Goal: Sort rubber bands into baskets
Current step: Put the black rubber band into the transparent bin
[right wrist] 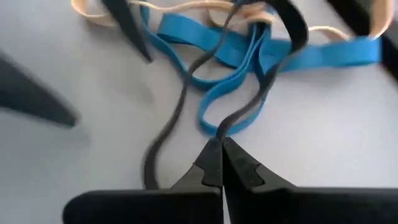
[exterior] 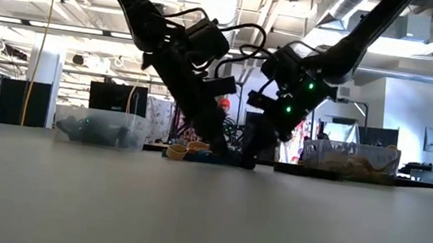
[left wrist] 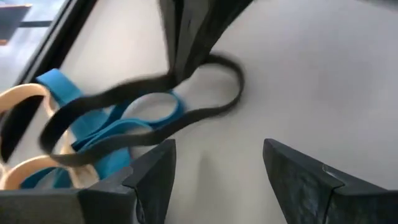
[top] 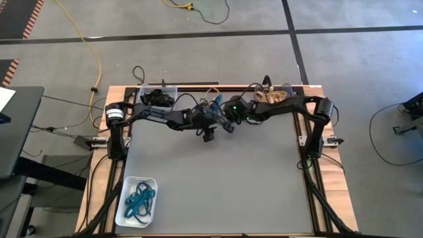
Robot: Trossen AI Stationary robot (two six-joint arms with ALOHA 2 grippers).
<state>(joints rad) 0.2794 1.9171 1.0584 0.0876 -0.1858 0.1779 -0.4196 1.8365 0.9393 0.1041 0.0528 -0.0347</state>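
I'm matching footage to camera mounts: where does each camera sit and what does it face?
High: overhead, straight down on the table; both arms show.
Low: at tabletop height, level across; both arms descend.
Left wrist: past the open left gripper at a black band.
Right wrist: right gripper shut on that black band.
Both wrist views share the blue bands.

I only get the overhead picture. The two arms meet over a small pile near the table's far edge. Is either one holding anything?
Observer: Yes. The right gripper is shut on a thin black rubber band.
Operator: And the other arm?
Observer: The left gripper is open beside that band, holding nothing.
Operator: What else is in the pile?
Observer: Flat teal-blue rubber bands and tan rubber bands, with the black one lying across them.
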